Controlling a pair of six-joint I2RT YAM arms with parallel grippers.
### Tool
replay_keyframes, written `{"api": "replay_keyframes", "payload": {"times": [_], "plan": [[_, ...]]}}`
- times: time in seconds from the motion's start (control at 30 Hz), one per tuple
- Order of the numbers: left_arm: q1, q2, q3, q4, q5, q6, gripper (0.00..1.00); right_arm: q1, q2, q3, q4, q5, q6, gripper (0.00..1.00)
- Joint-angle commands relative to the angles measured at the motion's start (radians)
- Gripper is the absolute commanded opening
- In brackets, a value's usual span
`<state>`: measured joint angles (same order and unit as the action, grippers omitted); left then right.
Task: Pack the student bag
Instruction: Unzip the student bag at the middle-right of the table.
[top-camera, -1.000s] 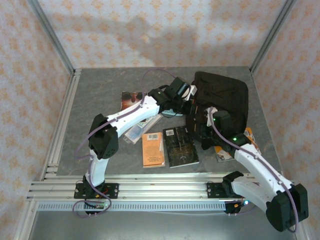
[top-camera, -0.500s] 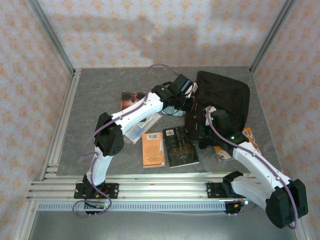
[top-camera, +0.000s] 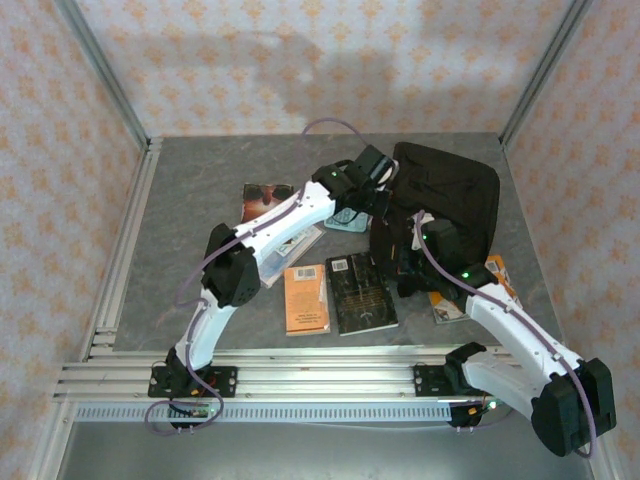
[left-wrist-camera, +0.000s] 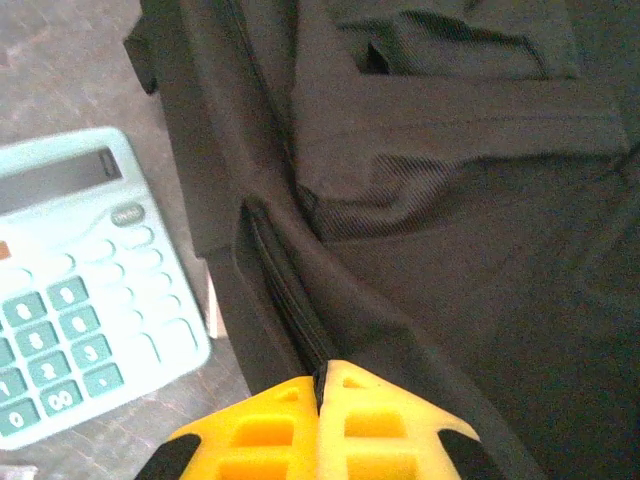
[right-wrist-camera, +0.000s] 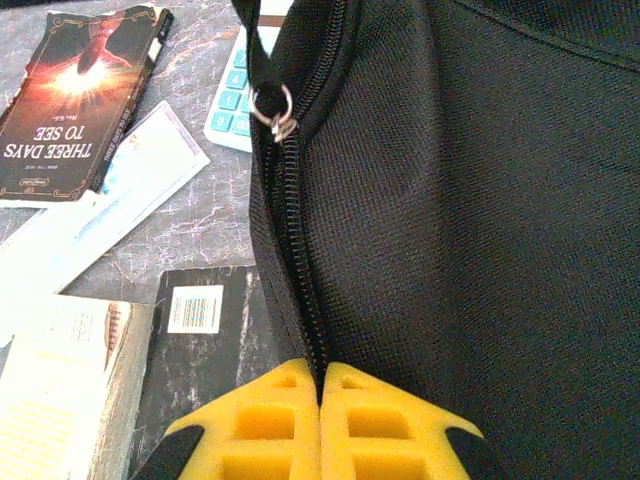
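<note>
Black soft fabric student backpack (top-camera: 455, 195) lies in the upper right of the top view on the grey table (top-camera: 200, 190), with both grippers at its left edge. The left gripper (left-wrist-camera: 322, 378), yellow fingers pressed together, touches the zipper seam. The right gripper (right-wrist-camera: 320, 378) is likewise closed against the zipper line. Whether either pinches fabric cannot be told.

Wears white shells between black joint housings on the left arm (top-camera: 285, 215) and right arm (top-camera: 510, 325). Trails lilac cables (top-camera: 330, 123) along both. Glows with small green lights (top-camera: 467, 275). Ends in yellow, grid-moulded fingers (left-wrist-camera: 260, 440), black-cornered.
</note>
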<state>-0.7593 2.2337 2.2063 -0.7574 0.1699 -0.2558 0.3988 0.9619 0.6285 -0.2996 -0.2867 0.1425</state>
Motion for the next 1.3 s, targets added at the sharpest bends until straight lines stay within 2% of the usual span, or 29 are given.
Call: {"api": "replay_keyframes", "payload": {"times": [0.0,0.13,0.23,0.4,0.5,0.57,0.63,0.67,0.7,0.73,0.8,0.9,1.0,1.13,1.2,1.27], "plan": [[0.018,0.040,0.116,-0.001,-0.143,0.054,0.00,0.006,-0.016,-0.005,-0.076,-0.018,0.025,0.00],[0.031,0.132,0.264,-0.040,-0.168,0.038,0.00,0.005,-0.008,-0.008,-0.085,-0.039,0.036,0.00],[0.040,0.209,0.383,-0.079,-0.232,0.032,0.00,0.005,-0.013,-0.010,-0.082,-0.038,0.038,0.00],[0.091,0.247,0.420,-0.042,-0.235,-0.055,0.00,0.005,-0.014,-0.016,-0.072,-0.054,0.045,0.00],[0.098,0.248,0.421,-0.010,-0.147,-0.064,0.00,0.005,-0.010,-0.015,-0.056,-0.057,0.061,0.00],[0.100,0.248,0.422,0.012,-0.014,-0.079,0.00,0.005,-0.009,-0.009,-0.035,-0.058,0.083,0.00],[0.112,0.245,0.422,0.041,0.157,-0.147,0.00,0.005,-0.011,0.003,-0.007,-0.040,0.134,0.00],[0.119,0.242,0.424,0.046,0.207,-0.182,0.00,0.005,-0.009,0.012,0.001,-0.030,0.161,0.00],[0.127,0.231,0.427,0.042,0.236,-0.215,0.06,0.005,-0.005,0.027,0.007,-0.014,0.191,0.00],[0.132,0.214,0.426,0.028,0.243,-0.237,0.19,0.005,0.002,0.044,0.002,-0.002,0.216,0.00],[0.139,0.166,0.419,-0.010,0.215,-0.250,0.36,0.005,0.035,0.096,-0.042,0.017,0.259,0.00],[0.147,0.040,0.321,-0.027,0.159,-0.271,0.46,0.005,0.102,0.195,-0.110,0.036,0.305,0.00],[0.156,-0.137,0.127,0.027,0.093,-0.323,0.52,0.005,0.093,0.247,-0.124,0.123,0.395,0.00],[0.169,-0.355,-0.099,0.018,-0.058,-0.379,0.55,0.005,0.075,0.385,-0.231,0.270,0.479,0.00],[0.174,-0.457,-0.240,0.022,-0.122,-0.410,0.57,0.005,0.091,0.466,-0.318,0.349,0.569,0.00],[0.181,-0.559,-0.393,0.069,-0.154,-0.446,0.61,0.005,0.128,0.535,-0.369,0.352,0.634,0.00]]}}
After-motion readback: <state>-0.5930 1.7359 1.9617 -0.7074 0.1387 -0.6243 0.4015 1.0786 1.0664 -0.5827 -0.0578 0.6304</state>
